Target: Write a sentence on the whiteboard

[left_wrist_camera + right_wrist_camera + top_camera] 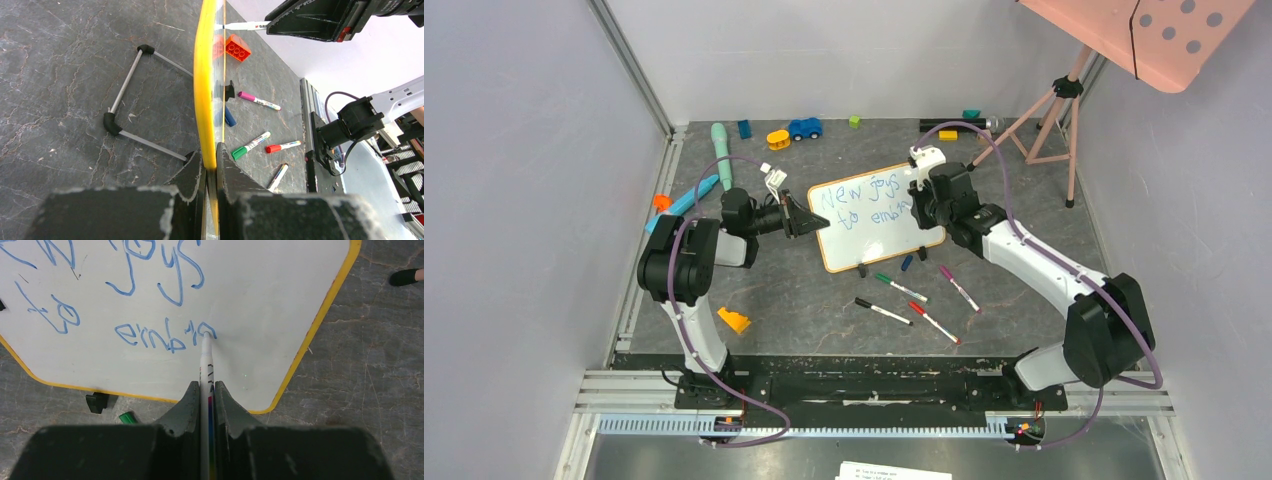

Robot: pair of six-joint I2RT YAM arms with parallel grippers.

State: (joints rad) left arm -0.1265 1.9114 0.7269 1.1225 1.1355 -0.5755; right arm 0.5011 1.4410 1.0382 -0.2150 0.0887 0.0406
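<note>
The whiteboard (876,222) stands tilted at mid-table, yellow-framed; in the left wrist view it shows edge-on (205,75). My left gripper (816,222) is shut on its left edge (212,160). My right gripper (921,200) is shut on a white marker (205,365). The marker tip touches the board at the end of the blue sentence (165,335). The sentence reads "New joys" above "to embra" (869,200). In the right wrist view the board (260,305) fills the top, with one black clip foot (97,401) below its edge.
Loose markers lie in front of the board: green-capped (898,287), black-capped (882,311), red (933,322), purple (959,288), and a blue cap (907,262). An orange brick (733,320) lies near the left arm. Toys lie along the back wall; a tripod (1059,110) stands at back right.
</note>
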